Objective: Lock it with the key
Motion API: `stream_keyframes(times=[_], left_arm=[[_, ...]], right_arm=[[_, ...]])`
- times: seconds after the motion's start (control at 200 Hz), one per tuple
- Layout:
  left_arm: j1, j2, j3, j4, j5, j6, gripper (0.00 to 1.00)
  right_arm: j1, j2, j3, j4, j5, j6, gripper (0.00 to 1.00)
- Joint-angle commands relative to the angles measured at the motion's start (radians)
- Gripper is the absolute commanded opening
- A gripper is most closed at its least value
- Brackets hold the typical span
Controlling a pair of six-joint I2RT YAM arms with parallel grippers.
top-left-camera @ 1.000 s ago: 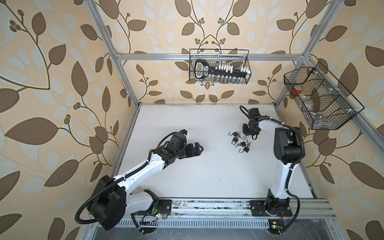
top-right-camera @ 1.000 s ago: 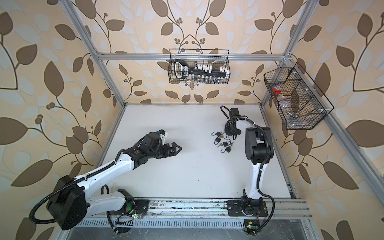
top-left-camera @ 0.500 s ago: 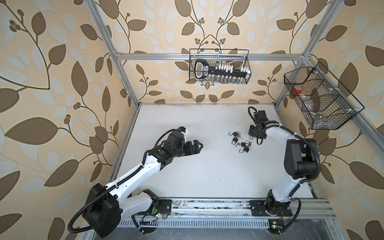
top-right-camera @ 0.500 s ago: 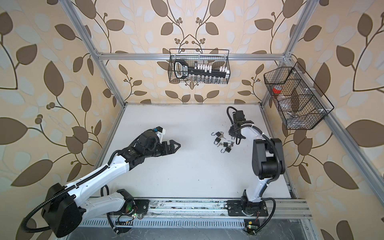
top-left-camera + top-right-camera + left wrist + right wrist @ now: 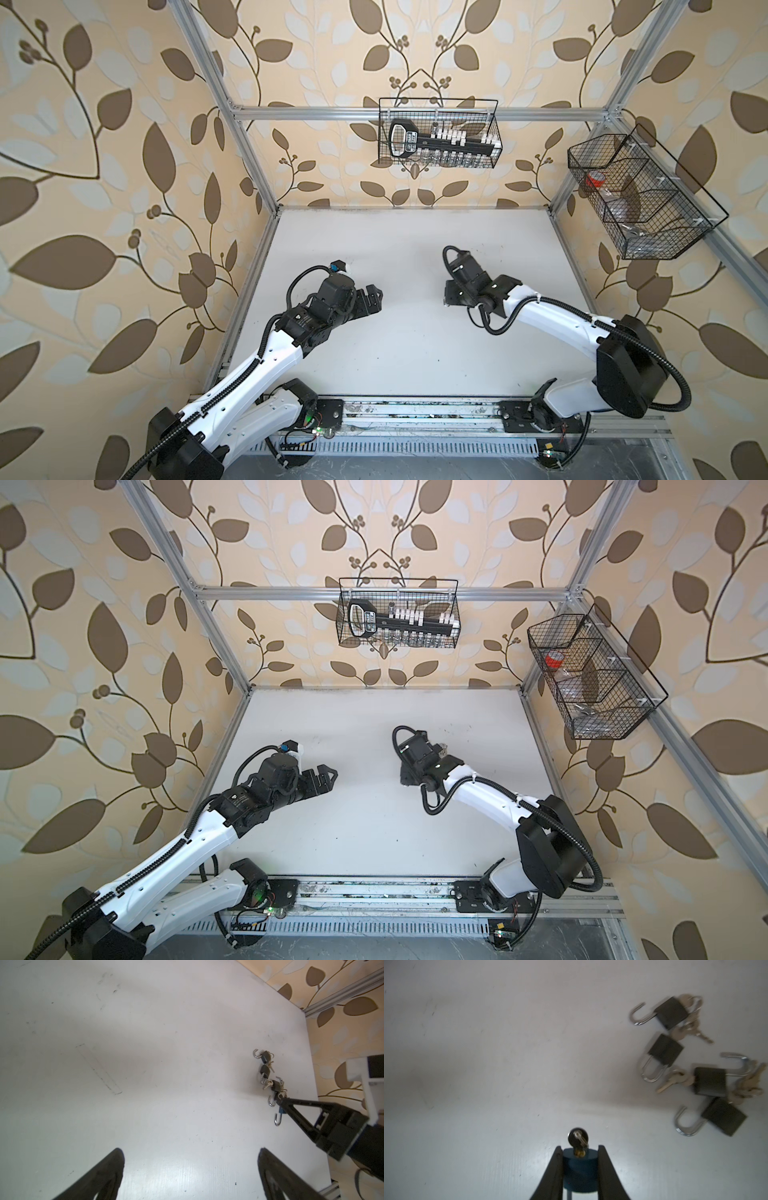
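- Right gripper [image 5: 580, 1148] is clamped on the blue padlock [image 5: 580, 1169], one finger on each flat side of the body. It is on the right half of the table [image 5: 488, 1064], about midway between near and far.
- Its key [image 5: 578, 1138] sits in the keyway and sticks out past the fingertips. That end is probably left free so the other arm can reach and turn it.
- Seen from the left wrist, the shackle [image 5: 277, 1120] hangs open below the body. The lock therefore looks not yet closed.
- Four dark padlocks [image 5: 665, 1052] with their own keys lie bunched on the table just beside the held one. In both top views the right arm hides them.
- Holding the blue lock apart from that bunch likely keeps stray keys and shackles out of the way.
- Left gripper [image 5: 190, 1151] has its jaws spread wide and holds nothing. In a top view it [image 5: 368, 297] hovers left of centre, pointing right toward the held lock and well apart from it.
- By my judgement the next step is for the right gripper to let go of the blue lock.
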Motion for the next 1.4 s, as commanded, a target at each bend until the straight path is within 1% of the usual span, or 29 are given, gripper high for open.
stream_keyframes(times=[0.0,0.09,0.2,0.395,0.515,0.58,0.74,0.905,0.95,1.07,1.095,1.165,1.27,1.395], left_arm=[[0.011,-0.003,-0.007,-0.102,-0.048,0.0,0.98],[0.004,0.002,0.0,-0.137,-0.038,0.025,0.97],[-0.048,-0.01,-0.005,-0.136,-0.036,0.052,0.97],[-0.182,-0.037,-0.059,-0.032,0.022,0.082,0.98],[-0.232,-0.021,-0.094,0.043,0.09,0.104,0.98],[-0.257,-0.003,-0.102,0.066,0.096,0.112,0.98],[-0.296,0.034,-0.108,0.087,0.082,0.116,0.98],[-0.305,0.049,-0.116,0.106,0.078,0.107,0.98],[-0.305,0.055,-0.12,0.111,0.078,0.099,0.99],[-0.305,0.1,-0.117,0.128,0.107,0.08,0.99],[-0.306,0.109,-0.118,0.135,0.115,0.076,0.98],[-0.315,0.122,-0.123,0.159,0.126,0.071,0.99],[-0.352,0.137,-0.109,0.162,0.101,0.075,0.98],[-0.409,0.162,-0.104,0.193,0.08,0.066,0.98]], right_arm=[[0.086,0.063,-0.007,0.005,0.034,0.139,0.16],[0.128,0.118,0.004,0.021,0.027,0.156,0.16],[0.138,0.162,0.008,0.022,0.024,0.153,0.16],[0.136,0.197,0.012,0.004,0.046,0.144,0.17],[0.136,0.209,0.014,0.002,0.041,0.141,0.18],[0.136,0.219,0.015,-0.002,0.043,0.139,0.17],[0.132,0.239,0.012,-0.002,0.038,0.14,0.19],[0.132,0.245,0.018,-0.001,0.028,0.13,0.26],[0.132,0.24,0.021,-0.001,0.026,0.124,0.29],[0.132,0.204,0.008,0.024,0.013,0.086,0.42],[0.132,0.192,0.001,0.033,0.012,0.078,0.44],[0.13,0.161,-0.019,0.037,0.016,0.052,0.45],[0.128,0.098,-0.067,0.033,0.027,0.022,0.45],[0.125,0.048,-0.139,0.022,0.027,0.016,0.42]])
